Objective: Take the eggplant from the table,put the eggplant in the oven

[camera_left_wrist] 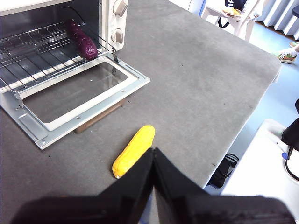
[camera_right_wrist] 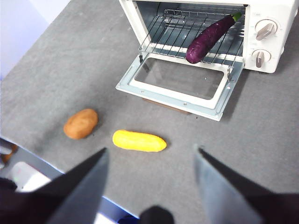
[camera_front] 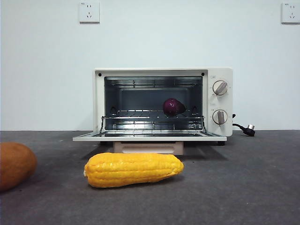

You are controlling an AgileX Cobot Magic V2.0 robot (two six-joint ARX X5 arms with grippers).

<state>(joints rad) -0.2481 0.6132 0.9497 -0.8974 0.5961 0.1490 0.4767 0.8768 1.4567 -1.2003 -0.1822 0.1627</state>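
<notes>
Going left to right across the table [camera_front: 262, 187] in the front view, we've got the orange-brown potato-looking thing [camera_front: 15, 165] at the left edge, then the corn [camera_front: 133, 169] lying in front of the oven [camera_front: 163, 104], whose door [camera_front: 149, 137] is folded down flat. The eggplant [camera_front: 173, 107] is already inside, lying on the wire rack [camera_front: 140, 114] toward the knob side, with its rounded end poking out toward the door. So the job looks basically done to us. What could still go wrong: that front end sits right at the rack's lip, so if the rack gets bumped or someone swings the door up, the eggplant could roll or get pinched. The corn is also close to the door, so a low pass by either arm could knock it. Both arms are pulled back high over the near edge of the table, well apart from the eggplant. The left gripper [camera_left_wrist: 153, 156] has its jaws pressed together on nothing, and the right gripper [camera_right_wrist: 150, 158] has its jaws spread wide, also empty.
</notes>
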